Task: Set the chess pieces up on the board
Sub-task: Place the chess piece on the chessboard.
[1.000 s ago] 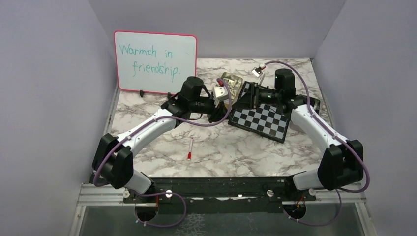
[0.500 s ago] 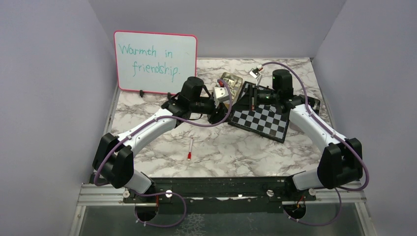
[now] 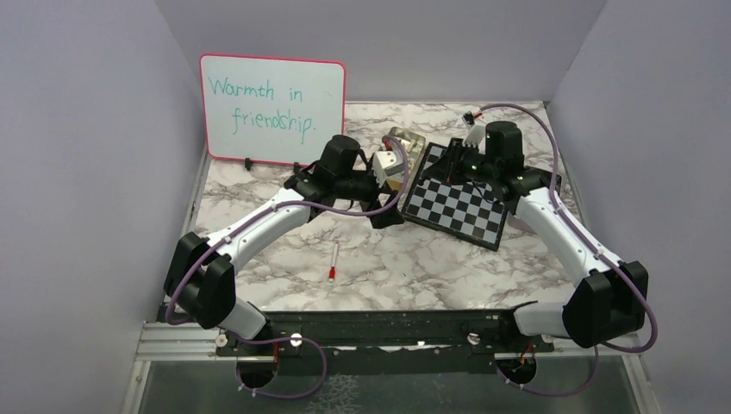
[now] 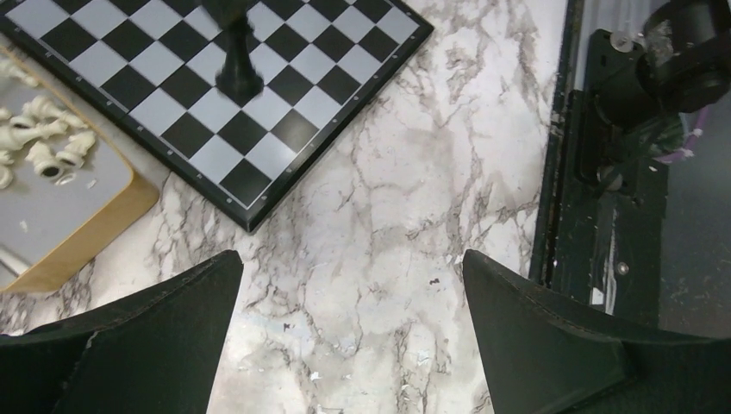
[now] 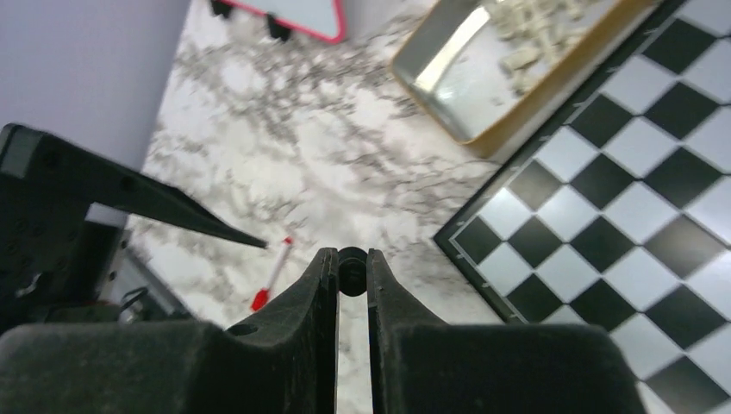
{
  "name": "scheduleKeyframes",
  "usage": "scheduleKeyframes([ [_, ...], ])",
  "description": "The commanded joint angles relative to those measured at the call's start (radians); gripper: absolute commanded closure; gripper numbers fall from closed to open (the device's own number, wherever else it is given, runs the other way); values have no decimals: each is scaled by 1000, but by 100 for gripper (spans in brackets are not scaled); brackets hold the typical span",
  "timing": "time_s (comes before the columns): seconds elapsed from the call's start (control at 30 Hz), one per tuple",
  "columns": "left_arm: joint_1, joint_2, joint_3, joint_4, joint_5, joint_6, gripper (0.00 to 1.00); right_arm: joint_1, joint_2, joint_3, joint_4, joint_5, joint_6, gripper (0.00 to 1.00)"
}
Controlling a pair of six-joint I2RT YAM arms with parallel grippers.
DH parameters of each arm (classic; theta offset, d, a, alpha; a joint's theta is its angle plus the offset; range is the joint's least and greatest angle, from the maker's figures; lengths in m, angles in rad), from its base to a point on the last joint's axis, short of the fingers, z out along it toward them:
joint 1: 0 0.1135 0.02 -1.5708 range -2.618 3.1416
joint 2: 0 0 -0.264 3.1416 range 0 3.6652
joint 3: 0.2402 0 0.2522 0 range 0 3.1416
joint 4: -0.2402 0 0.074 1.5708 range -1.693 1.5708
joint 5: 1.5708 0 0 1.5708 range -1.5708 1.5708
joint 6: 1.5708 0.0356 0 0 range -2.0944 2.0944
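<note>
- Marble table (image 3: 388, 267): open room on the near and left sides. A red marker (image 3: 333, 261) lies there, well clear of the work.
- Board (image 3: 457, 211): flat, set askew right of centre, with a thin rim and mostly bare squares.
- Tray (image 4: 52, 185): just beside the board's edge, holding heaped cream pieces (image 4: 47, 147).
- Left gripper (image 4: 352, 267): jaws spread wide and empty, over bare table off the board's corner.
- Right gripper (image 5: 352, 259): clamped on a held black piece (image 5: 352, 269), off the board's corner.
- Black piece: held in the air by the right gripper. Judged light, stiff, glossy and easily toppled.
</note>
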Motion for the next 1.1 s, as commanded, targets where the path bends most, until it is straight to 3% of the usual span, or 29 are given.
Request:
scheduleKeyframes([
  [0.0, -2, -63, 7, -43, -118, -64, 1, -8, -46, 52, -81, 330, -77, 87],
  [0.17, -2, -145, -53, -65, -229, -154, 1, -8, -33, 65, -91, 607, -139, 86],
  [0.37, -2, -306, -192, -78, -347, -169, 1, -11, 99, 151, -111, 808, -210, 85],
  [0.63, -1, -459, -359, 1, -424, -233, 1, -107, 307, 304, -132, 769, -216, 84],
  [1.07, -2, -511, -376, 5, -481, -249, 1, -221, 512, 440, -132, 736, -186, 83],
])
